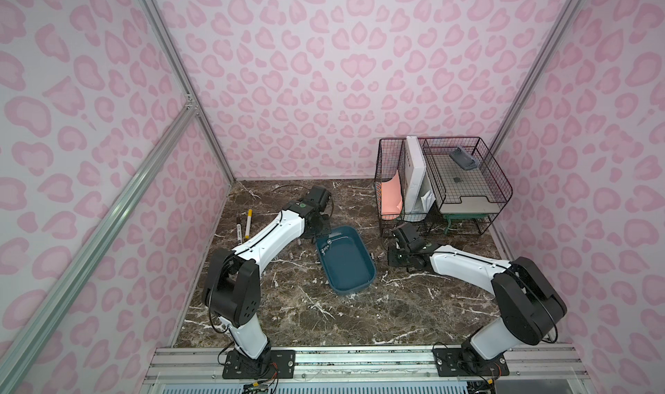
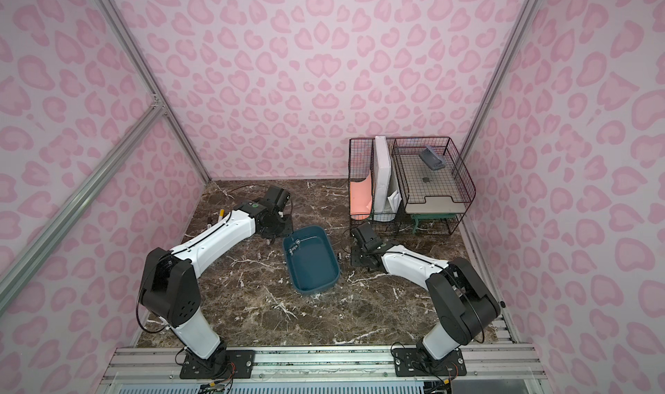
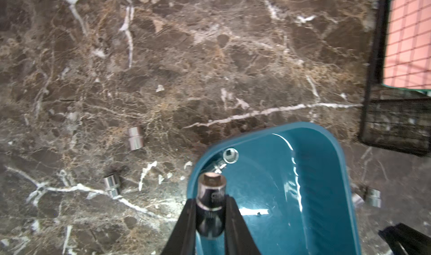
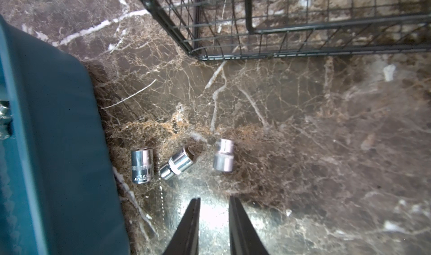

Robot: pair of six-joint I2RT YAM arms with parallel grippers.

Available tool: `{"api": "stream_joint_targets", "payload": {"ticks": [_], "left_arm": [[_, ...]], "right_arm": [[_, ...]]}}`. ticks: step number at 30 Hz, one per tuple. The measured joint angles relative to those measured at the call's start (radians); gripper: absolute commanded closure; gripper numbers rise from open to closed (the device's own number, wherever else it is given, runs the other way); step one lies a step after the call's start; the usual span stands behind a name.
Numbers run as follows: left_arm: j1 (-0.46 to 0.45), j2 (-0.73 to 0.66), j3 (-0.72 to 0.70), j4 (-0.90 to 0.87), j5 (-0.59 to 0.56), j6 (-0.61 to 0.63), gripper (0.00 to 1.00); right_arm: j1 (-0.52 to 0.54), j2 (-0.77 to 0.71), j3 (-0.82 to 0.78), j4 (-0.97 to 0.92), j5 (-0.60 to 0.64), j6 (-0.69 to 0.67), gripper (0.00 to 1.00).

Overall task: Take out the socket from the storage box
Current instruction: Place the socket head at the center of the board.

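Observation:
The storage box (image 1: 354, 269) is a dark teal tray in the middle of the marble table, seen in both top views (image 2: 316, 266). My left gripper (image 3: 211, 198) is shut on a chrome socket (image 3: 211, 195), held just over the box's rim (image 3: 326, 149) at its far left corner. Two more sockets (image 3: 230, 155) lie in that corner of the box. My right gripper (image 4: 214, 199) hangs low over the table to the right of the box (image 4: 46, 149), jaws a little apart with nothing between them. Three sockets (image 4: 179, 163) lie just ahead of it.
A black wire-mesh rack (image 1: 442, 187) with papers stands at the back right, close behind the right arm. Two loose sockets (image 3: 135, 137) lie on the table left of the box. Markers (image 1: 248, 223) lie at the far left.

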Motion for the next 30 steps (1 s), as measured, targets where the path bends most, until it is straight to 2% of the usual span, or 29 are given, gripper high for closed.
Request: {"api": "stream_joint_targets", "payload": {"ticks": [5, 11, 20, 30], "left_arm": [[0.083, 0.053, -0.026, 0.029, 0.028, -0.010, 0.91], [0.122, 0.148, -0.016, 0.061, 0.072, -0.011, 0.91], [0.143, 0.248, 0.011, 0.090, 0.087, -0.018, 0.90], [0.146, 0.281, 0.018, 0.097, 0.090, -0.032, 0.84]], "right_arm": [[0.000, 0.000, 0.000, 0.000, 0.000, 0.000, 0.73], [0.000, 0.007, 0.000, 0.000, -0.003, 0.000, 0.73], [-0.002, 0.017, 0.004, 0.000, -0.003, 0.000, 0.73], [-0.005, 0.014, 0.003, 0.000, -0.011, 0.000, 0.73]]}}
